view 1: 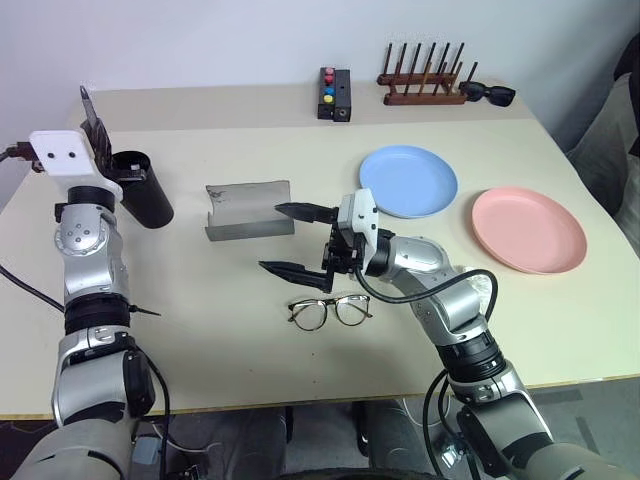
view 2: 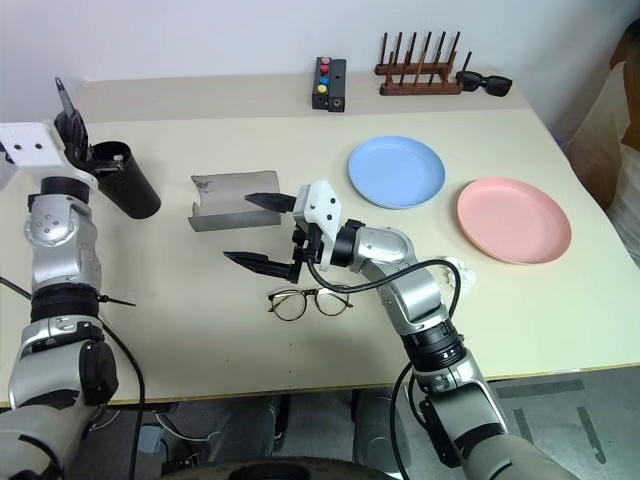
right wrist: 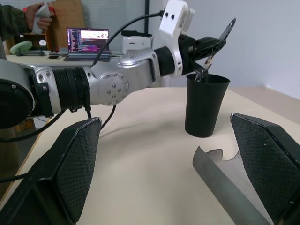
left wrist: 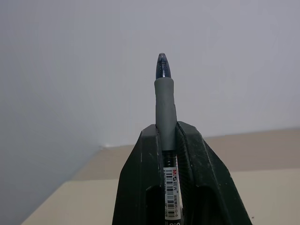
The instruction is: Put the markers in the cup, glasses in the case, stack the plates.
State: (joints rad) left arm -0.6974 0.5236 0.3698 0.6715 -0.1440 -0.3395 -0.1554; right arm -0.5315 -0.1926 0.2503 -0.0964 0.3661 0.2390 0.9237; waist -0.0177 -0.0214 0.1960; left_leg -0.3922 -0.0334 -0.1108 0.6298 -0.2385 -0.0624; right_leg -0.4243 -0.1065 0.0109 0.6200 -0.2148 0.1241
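Observation:
My left gripper (view 1: 95, 125) is shut on a dark marker (left wrist: 165, 103) and holds it tilted just above the mouth of the black cup (view 1: 145, 195) at the table's far left. In the right wrist view the marker's lower end (right wrist: 202, 75) hangs at the cup's rim (right wrist: 206, 79). My right gripper (view 1: 275, 237) stands open and empty over mid-table, between the open grey case (view 1: 248, 210) and the clear-lens glasses (view 1: 328, 310), which lie nearer me. The blue plate (view 1: 408, 180) and the pink plate (view 1: 527, 230) lie side by side on the right, apart.
Along the table's back edge stand a black box with coloured buttons (view 1: 333, 93), a wooden peg rack (view 1: 425, 80) and black sunglasses (view 1: 488, 94). Beyond the table, the right wrist view shows a laptop (right wrist: 87, 42) and a person's hand (right wrist: 40, 16).

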